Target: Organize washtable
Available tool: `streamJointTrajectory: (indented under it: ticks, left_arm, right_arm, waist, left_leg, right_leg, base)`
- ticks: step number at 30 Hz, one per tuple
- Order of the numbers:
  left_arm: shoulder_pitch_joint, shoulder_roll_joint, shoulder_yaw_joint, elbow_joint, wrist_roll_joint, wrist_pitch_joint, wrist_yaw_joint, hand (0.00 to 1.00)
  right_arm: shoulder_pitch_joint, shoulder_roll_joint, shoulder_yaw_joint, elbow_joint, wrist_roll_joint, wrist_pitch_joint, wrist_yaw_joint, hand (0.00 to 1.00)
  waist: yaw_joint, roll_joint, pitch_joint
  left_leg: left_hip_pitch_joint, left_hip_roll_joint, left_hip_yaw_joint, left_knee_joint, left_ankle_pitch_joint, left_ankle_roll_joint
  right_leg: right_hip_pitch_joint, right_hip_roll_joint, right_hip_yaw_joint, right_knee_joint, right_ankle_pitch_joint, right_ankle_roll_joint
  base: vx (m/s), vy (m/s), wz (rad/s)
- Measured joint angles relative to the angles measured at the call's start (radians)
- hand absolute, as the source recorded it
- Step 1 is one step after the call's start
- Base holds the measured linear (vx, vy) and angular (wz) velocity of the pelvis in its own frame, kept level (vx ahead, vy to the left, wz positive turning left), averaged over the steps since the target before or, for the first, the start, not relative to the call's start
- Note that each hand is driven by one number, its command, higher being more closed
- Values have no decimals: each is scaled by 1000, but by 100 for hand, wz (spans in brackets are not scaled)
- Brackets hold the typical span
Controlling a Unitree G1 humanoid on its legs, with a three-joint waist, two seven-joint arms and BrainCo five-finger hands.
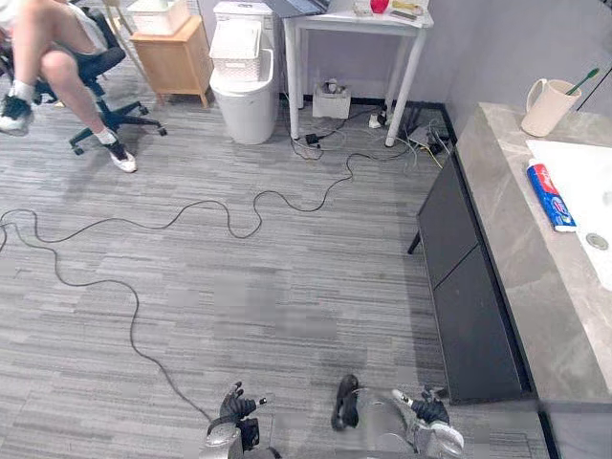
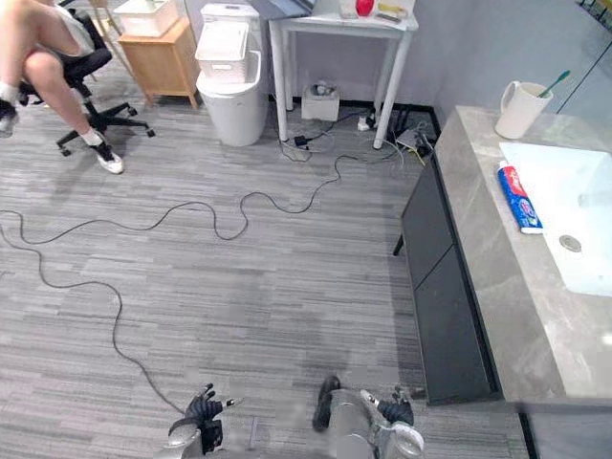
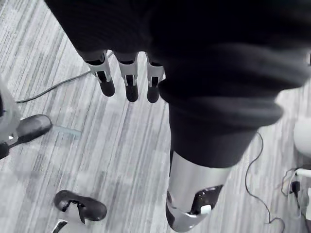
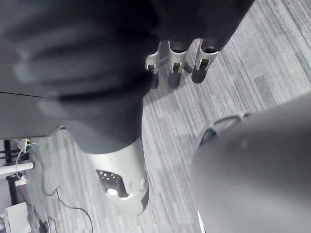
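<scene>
The washtable is a grey stone counter along the right, with a white sink set into it. A blue and red toothpaste tube lies on the sink's left rim. At the counter's far end stands a cream cup with a green toothbrush in it. My left hand and right hand hang low over the floor, well short of the counter. In the left wrist view the fingers are straight and hold nothing. The right wrist view shows relaxed, empty fingers.
Dark cabinet fronts run below the counter. Far back stand a white bin, a white table with plugs and boxes under it, and a wooden cabinet. A person sits on an office chair at the far left.
</scene>
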Motion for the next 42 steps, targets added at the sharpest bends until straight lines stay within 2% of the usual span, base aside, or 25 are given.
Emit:
streamJointTrajectory:
  ticks: [1, 3, 4, 6, 8, 11, 13, 14, 15, 16, 17, 19, 21, 22, 24, 25, 28, 29, 30, 31, 33, 35, 38, 40, 42]
  left_arm:
    - [1, -2, 11, -1, 0, 0, -2, 0]
    - [18, -21, 38, -32, 0, -1, -1, 0]
    - [22, -23, 39, -43, -1, -2, -1, 0]
    - [22, -25, 50, -50, -2, 0, 0, 0]
    - [18, -29, 60, -65, -9, -2, 1, 0]
    - [17, -37, 76, -83, -14, -5, 5, 0]
    - [18, -40, 76, -86, -15, -7, 7, 0]
    - [21, -41, 77, -85, -21, -7, 9, 0]
    - [20, -40, 77, -81, -25, -8, 15, 0]
    - [23, -33, 84, -79, -25, -7, 19, 0]
    - [23, -27, 108, -75, -30, -5, 24, 0]
    - [18, -6, 117, -69, -31, -4, 25, 0]
    - [21, -1, 109, -56, -31, -1, 27, 0]
    - [20, -1, 103, -50, -31, 0, 27, 0]
    - [16, -3, 93, -28, -31, 1, 26, 0]
    - [17, -3, 91, -28, -31, 1, 26, 0]
    - [10, 5, 49, -6, -31, 3, 25, 0]
    - [6, 12, 24, 20, -30, 8, 22, 0]
    - [6, 21, 25, 19, -28, 8, 20, 0]
    - [-13, 1, 27, 26, -10, 5, 17, 0]
    - [-17, -8, 33, 8, 5, 3, 16, 0]
    - [-17, -25, 37, 5, 9, 2, 8, 0]
    - [-9, -38, 61, -36, 9, 5, -1, 0]
    - [1, -41, 75, -54, 8, 4, 0, 0]
    - [1, -41, 75, -62, 7, 4, 1, 0]
  right_arm:
    - [2, 2, 2, 1, -3, 3, 0, 0]
    - [11, -3, 6, 0, -7, 2, -2, 0]
    - [10, -5, 10, 2, -6, 4, -2, 0]
    - [11, -2, 9, 4, -5, 5, -2, 0]
    - [12, -3, 5, 10, -4, 13, -3, 0]
    - [5, -2, 1, 10, -4, 19, -5, 0]
    - [4, -6, 5, 14, -5, 20, -5, 0]
    - [13, -12, 13, 23, -5, 20, -5, 0]
    - [17, -7, 27, 32, -6, 22, -6, 0]
    - [26, -7, 36, 37, -5, 24, -4, 0]
    - [34, 9, 39, 38, -7, 25, -4, 0]
    - [38, 35, 39, 36, -9, 25, -4, 0]
    - [33, 39, 32, 29, -9, 25, -3, 0]
    - [32, 35, 31, 23, -10, 25, -3, 0]
    - [29, 11, 28, 0, -27, 24, -3, 0]
    - [26, 8, 27, 0, -31, 24, -2, 0]
    - [3, 1, -2, 0, -34, 24, -1, 0]
    - [3, -1, -1, 8, -39, 25, -1, 0]
    - [10, 7, -1, 11, -44, 24, -1, 0]
    - [-20, -2, -35, 23, -45, 23, 0, 0]
    - [-21, -2, -46, 33, -44, 24, 2, 0]
    - [-15, 3, -64, 36, -42, 25, -1, 0]
    - [1, -4, -26, 28, -43, 26, 3, 0]
    - [-4, 0, -26, 34, -38, 29, 2, 0]
    - [-3, -2, -27, 45, -21, 39, -1, 0]
  waist:
    - [2, 0, 0]
    - [19, 12, 3]
    - [25, 17, 0]
    - [25, 13, 2]
    - [45, 8, 4]
    - [54, 5, 5]
    - [57, 5, 4]
    - [62, 8, 2]
    - [78, 0, -13]
    - [75, -5, -20]
    - [75, -41, -43]
    - [75, -84, -53]
    - [74, -83, -51]
    - [71, -76, -50]
    - [64, -41, -48]
    - [63, -35, -46]
    - [48, -9, -33]
    - [52, -15, -35]
    - [51, -43, -35]
    - [55, 14, -3]
    - [47, 15, 9]
    - [46, 14, 10]
    - [52, 2, 8]
    - [70, -1, 9]
    - [76, -7, 12]
  left_leg:
    - [-23, 34, -27, 102, -2, -1]
    - [-134, 159, -97, 479, 5, 4]
    - [-195, 190, -111, 593, 2, 6]
    - [-234, 189, -104, 597, -2, 12]
    - [-287, 165, -115, 489, -18, 40]
    - [-359, 67, -278, 258, -23, 49]
    - [-385, 2, -419, 140, -15, 46]
    - [-382, -17, -473, 103, 23, 42]
    - [-365, -38, -448, 136, 37, 78]
    - [-359, -41, -412, 147, 10, 83]
    - [-348, -54, -362, 156, -25, 93]
    - [-287, -58, -268, 149, -44, 118]
    - [-200, -53, -186, 124, -40, 126]
    - [-168, -53, -162, 104, -40, 126]
    - [-66, -53, -109, 7, -37, 123]
    - [-46, -52, -96, -14, -36, 120]
    - [9, -47, -60, -71, -32, 113]
    - [34, -63, -55, -67, -33, 94]
    - [51, -87, -61, -57, -34, 75]
    - [72, -67, -107, -42, -76, 46]
    - [71, -69, -123, -30, -71, 48]
    - [31, -36, -125, 64, -49, 39]
    - [-97, 34, -147, 411, 60, 51]
    - [-155, 55, -151, 502, 16, 77]
    - [-214, 48, -182, 407, -34, 105]
  right_leg:
    - [26, 10, -2, -3, -14, -4]
    - [113, 70, 21, -30, -56, -16]
    - [150, 94, 60, -45, -78, -21]
    - [176, 102, 95, -59, -84, -18]
    - [212, 106, 175, -88, -83, -8]
    - [247, 93, 315, -117, -102, 19]
    - [248, 79, 411, -106, -132, 63]
    - [248, 77, 474, -82, -160, 99]
    - [249, 69, 541, -58, -187, 121]
    - [248, 56, 564, -55, -192, 129]
    - [223, 30, 580, -17, -187, 141]
    - [134, 12, 576, 127, -159, 190]
    - [41, -12, 489, 331, -127, 210]
    - [24, -27, 436, 375, -130, 204]
    - [-35, -54, 202, 455, -175, 128]
    - [-54, -52, 158, 458, -188, 106]
    - [-146, 9, -41, 337, -202, 20]
    - [-129, 55, -79, 97, -106, -38]
    - [-105, 61, -78, -37, 29, -94]
    - [-53, 103, -57, -43, 21, -120]
    - [-4, 101, -49, -61, 2, -114]
    - [62, 101, -46, -75, -34, -94]
    - [131, 117, -7, -84, -83, -52]
    - [150, 131, 57, -100, -84, -41]
    - [189, 136, 139, -127, -77, -22]
  base:
    - [453, -189, -18]
    - [431, -121, -63]
    - [357, -17, -84]
    - [316, 26, -84]
    - [392, 102, -123]
    - [291, 239, -123]
    - [273, 375, -138]
    - [239, 352, -166]
    - [300, 439, -159]
    - [348, 424, -136]
    - [337, 405, -102]
    - [322, 337, -118]
    - [308, 253, -116]
    - [340, 231, -110]
    - [311, 157, -76]
    - [354, 123, -63]
    - [450, 45, -46]
    - [580, -16, -47]
    - [557, 6, -64]
    - [353, 22, -37]
    - [345, -51, -15]
    - [245, -65, 6]
    - [190, -14, -28]
    - [169, 39, -83]
    - [198, 89, -95]
